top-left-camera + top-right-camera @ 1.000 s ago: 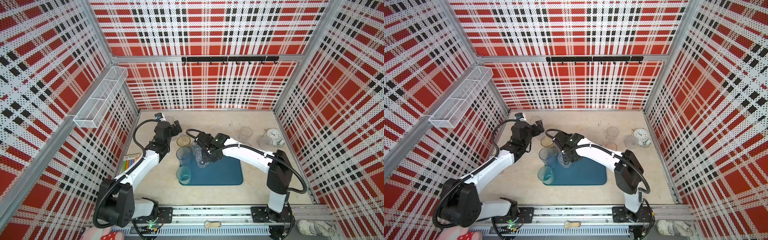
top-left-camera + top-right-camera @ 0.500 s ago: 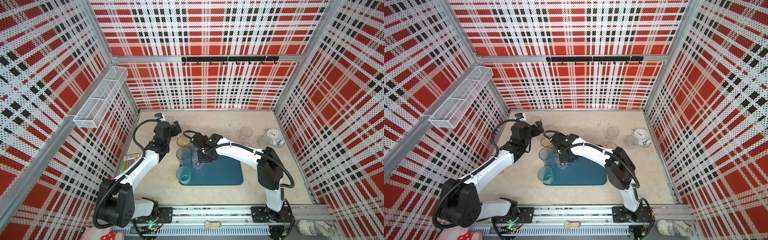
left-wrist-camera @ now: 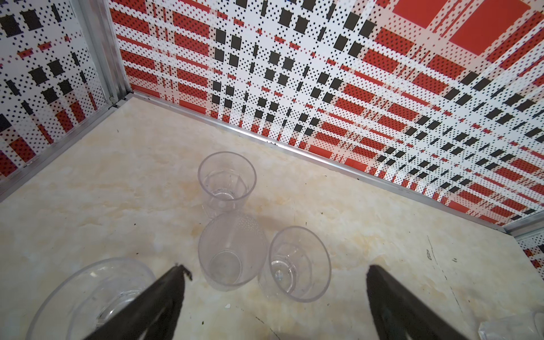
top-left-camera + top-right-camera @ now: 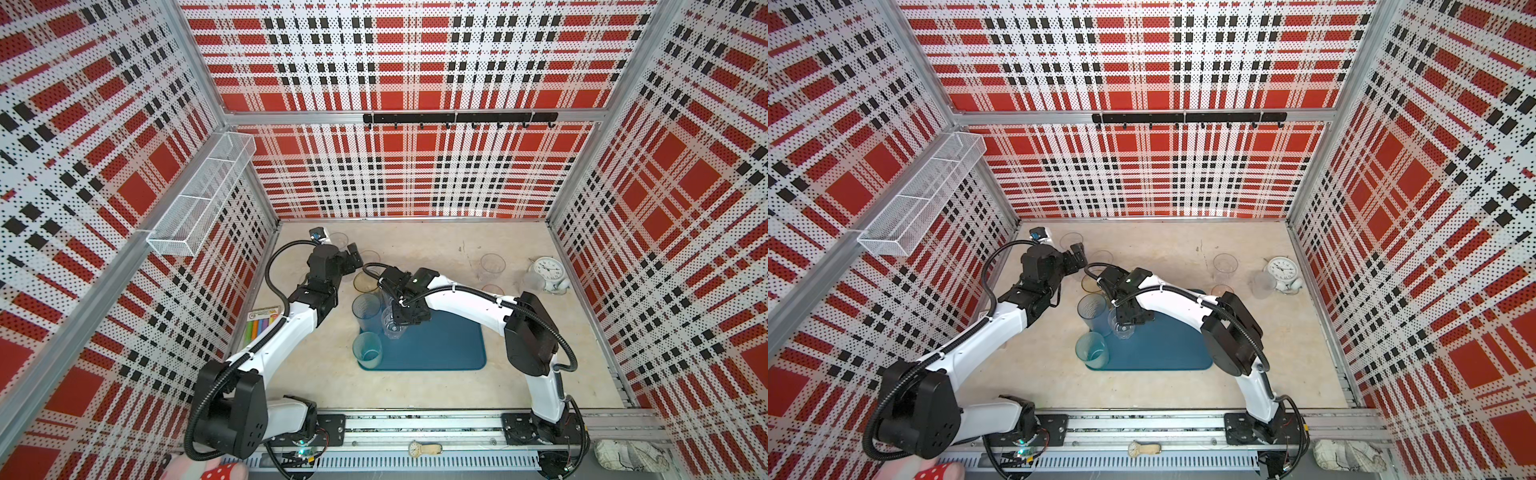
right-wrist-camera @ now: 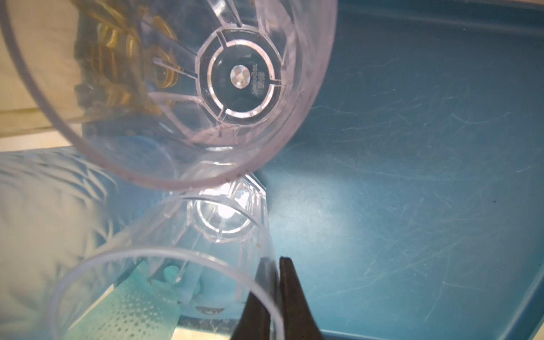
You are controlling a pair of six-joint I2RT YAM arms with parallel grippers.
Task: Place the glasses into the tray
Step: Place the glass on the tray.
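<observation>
I read right pincer (image 5: 278, 265) clamped on clear glass (image 5: 206, 223) wall | glass axis near upright, directly over tray (image 5: 412, 147), beside grey-blue glass (image 4: 365, 309) | left pincer (image 3: 276, 268): spread, empty, off tray.

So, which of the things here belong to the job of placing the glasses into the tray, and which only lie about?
Belong to the job:
- teal-blue tray
- clear tumbler, pinched by the right pincer
- grey-blue tumbler
- teal tumbler
- amber tumbler
- clear tumblers before the open left pincer

Lying about:
- white alarm clock
- wire mesh basket
- black hook rail
- pack of coloured sticks
- wristwatch
</observation>
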